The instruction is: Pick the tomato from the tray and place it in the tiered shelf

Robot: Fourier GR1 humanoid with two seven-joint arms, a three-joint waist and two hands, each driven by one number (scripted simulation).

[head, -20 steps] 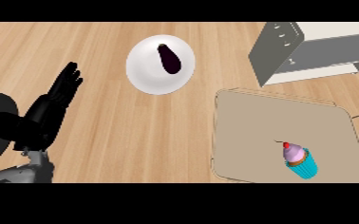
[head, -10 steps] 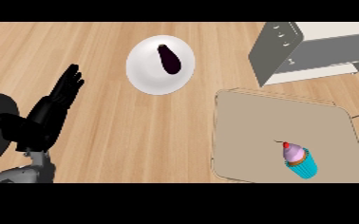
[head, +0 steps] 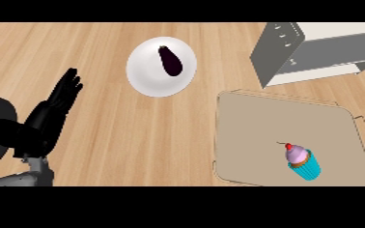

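No tomato shows anywhere in the head view. The beige tray at the lower right holds only a cupcake with a teal wrapper, pink frosting and a red cherry. At the upper right stands the grey and white tiered shelf. My left hand rests at the left edge, fingers straight and pointing up, touching nothing. My right hand is out of the picture.
A white plate with a dark purple eggplant on it lies on the wooden counter, left of the shelf and above the tray's left corner.
My left hand has drifted slightly down and to the left. Nothing else has moved.
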